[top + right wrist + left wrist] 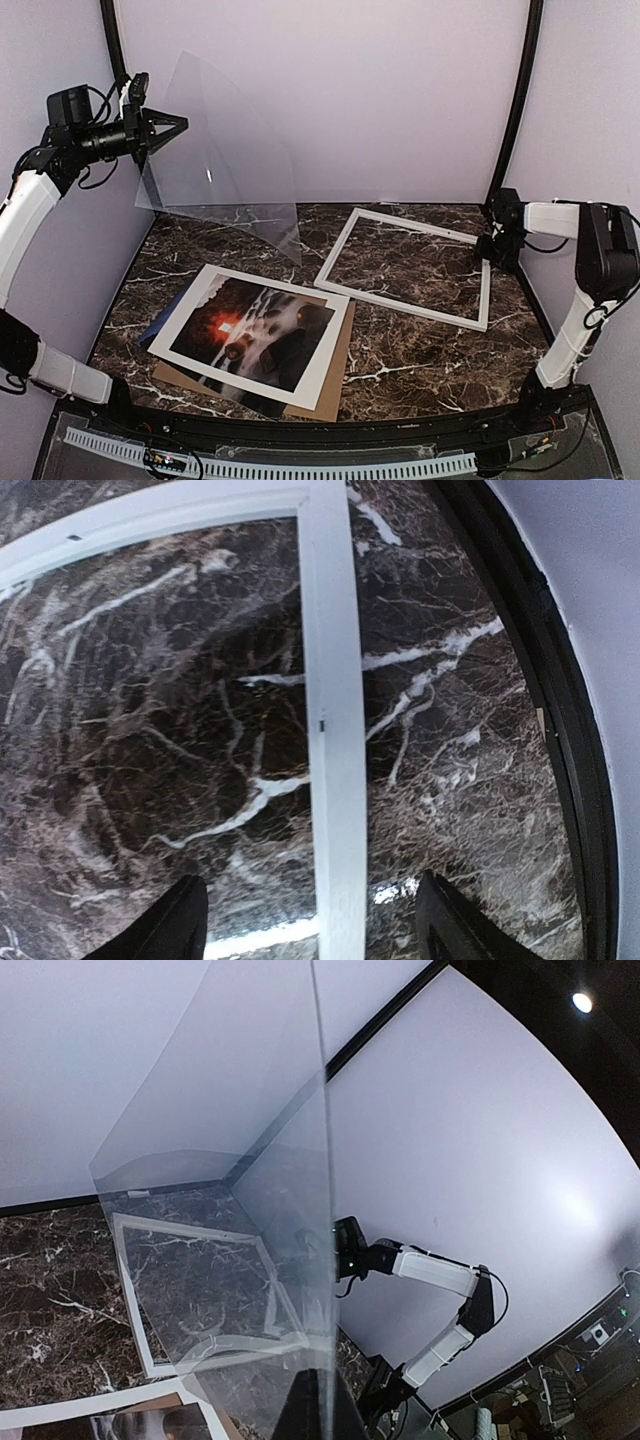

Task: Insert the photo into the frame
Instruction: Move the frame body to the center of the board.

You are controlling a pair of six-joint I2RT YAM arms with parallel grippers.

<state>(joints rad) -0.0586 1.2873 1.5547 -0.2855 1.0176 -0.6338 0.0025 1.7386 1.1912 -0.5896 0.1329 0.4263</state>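
Right claw [315, 925] spread over a rail of the frame [330, 730]
Two dark fingertips [175, 925] stand wide apart, one on each side of the white rail, neither touching it. The rail runs up to a corner at the top. Dark veined marble worktop [150, 730] shows through the frame, and a black rim [530, 630] curves along the right.

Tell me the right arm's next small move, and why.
Probably lower and close the right gripper on the right rail of the frame: its open jaws straddle that rail, and the left gripper holds the clear sheet aloft, away from it.
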